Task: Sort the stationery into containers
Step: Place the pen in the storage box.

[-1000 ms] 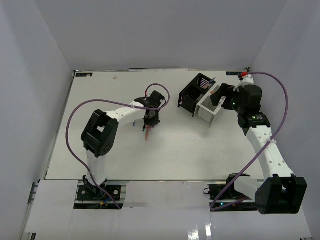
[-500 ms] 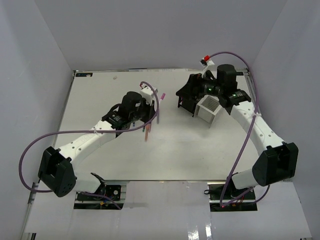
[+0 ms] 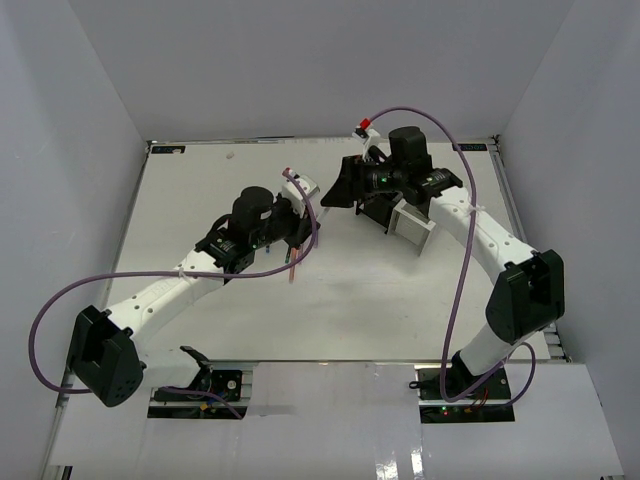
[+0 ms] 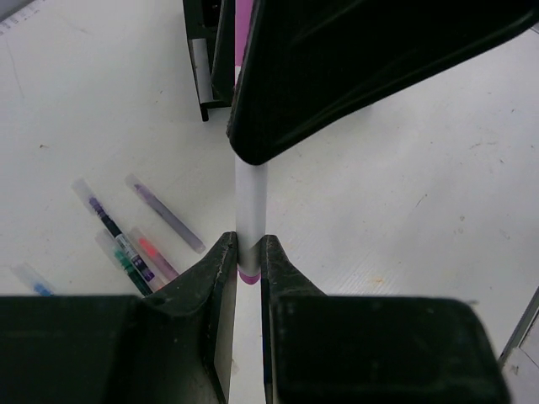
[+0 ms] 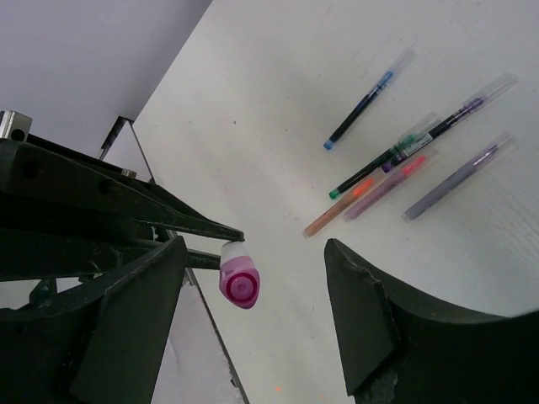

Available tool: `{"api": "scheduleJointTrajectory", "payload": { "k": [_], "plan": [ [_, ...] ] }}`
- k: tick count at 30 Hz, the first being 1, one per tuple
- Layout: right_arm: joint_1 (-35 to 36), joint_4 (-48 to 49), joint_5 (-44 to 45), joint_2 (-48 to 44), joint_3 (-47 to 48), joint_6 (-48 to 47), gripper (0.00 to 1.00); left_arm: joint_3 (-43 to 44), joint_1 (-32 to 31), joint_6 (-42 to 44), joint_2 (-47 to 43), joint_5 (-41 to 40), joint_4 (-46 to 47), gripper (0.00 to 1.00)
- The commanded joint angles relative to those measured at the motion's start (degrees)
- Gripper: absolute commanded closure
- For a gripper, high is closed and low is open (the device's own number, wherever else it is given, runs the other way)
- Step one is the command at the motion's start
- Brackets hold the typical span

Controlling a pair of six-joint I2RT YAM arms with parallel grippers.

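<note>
White table (image 3: pixel 200 200), loose pens (image 5: pixel 396 164) at upper right of right wrist view.
Left gripper (image 4: pixel 244 252) grasps a white-pink marker (image 4: pixel 250 198); right gripper (image 5: pixel 257 246) is released, fingers wide apart.

Two boxes: one black box (image 3: pixel 376 210), one white box (image 3: pixel 413 222). At least eight pens in all, one of them in the black box. Six lie loose on the desk (image 3: pixel 180 200): one blue pen (image 5: pixel 362 105), one green pen (image 5: pixel 370 171), one dark purple pen (image 5: pixel 459 114), one orange pen (image 5: pixel 324 223), one pink pen (image 5: pixel 392 181) and one lilac pen (image 5: pixel 459 177). One pink-capped marker (image 4: pixel 250 206) is in the left pincer (image 4: pixel 244 248). One right pincer (image 5: pixel 257 248).
</note>
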Motion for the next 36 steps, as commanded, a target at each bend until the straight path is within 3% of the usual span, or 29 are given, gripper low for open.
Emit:
{"api": "scheduleJointTrajectory", "payload": {
  "k": [1, 4, 5, 8, 11, 13, 14, 16, 17, 20, 26, 32, 36],
  "plan": [
    [0.7, -0.8, -2.0, -0.6, 2.3, -0.2, 0.28, -0.3, -0.1, 1.0, -2.0, 2.4, 2.4, 0.98],
    [0.6, -0.6, -1.6, -1.1, 1.6, -0.3, 0.46, -0.4, -0.1, 1.1, -1.8, 3.0, 2.9, 0.98],
    [0.6, -0.7, -1.3, -1.3, 1.5, -0.3, 0.58, -0.4, -0.1, 1.2, -1.8, 3.2, 2.9, 0.97],
    [0.6, -0.7, 0.0, -2.0, 0.8, -1.1, 0.80, -0.5, -0.1, 1.5, -1.8, 3.2, 2.9, 0.96],
    [0.4, -0.7, 0.7, -2.6, 0.2, -1.5, 0.90, -0.8, -0.1, 1.4, -1.8, 2.5, 3.0, 0.85],
    [-0.3, -0.7, 1.1, -3.3, -0.3, -2.0, 0.92, -1.1, -0.1, 0.9, -1.8, 2.2, 2.9, 0.76],
    [-0.7, -0.8, 2.1, -4.0, -0.8, -2.3, 0.92, -1.2, -0.1, 0.4, -1.8, 1.0, 2.9, 0.61],
    [-3.2, -0.7, 3.9, -5.1, -1.6, -3.0, 0.92, -1.8, 0.0, -1.5, -1.8, -0.9, 2.7, 0.42],
    [-4.5, -0.7, 5.1, -5.9, -2.7, -3.2, 0.92, -1.9, -0.1, -3.6, -1.8, -3.9, 2.2, 0.25],
    [-10.5, -0.7, 12.7, -9.0, -4.8, -5.1, 0.92, -2.5, -0.1, -8.8, -1.1, -11.3, -0.2, 0.05],
    [-19.3, 1.0, 36.1, -12.1, -7.8, -9.4, 0.92, -2.6, 2.8, -20.9, 1.6, -18.7, -8.2, 0.02],
    [-23.5, 5.7, 44.2, -7.9, -8.6, -11.2, 0.92, -4.5, 8.0, -27.5, 2.7, -14.4, -11.5, 0.02],
    [-24.5, 8.1, 45.0, -3.9, -8.6, -10.4, 0.92, -4.6, 9.0, -28.8, 4.3, -13.9, -13.2, 0.02]
  ]
}}
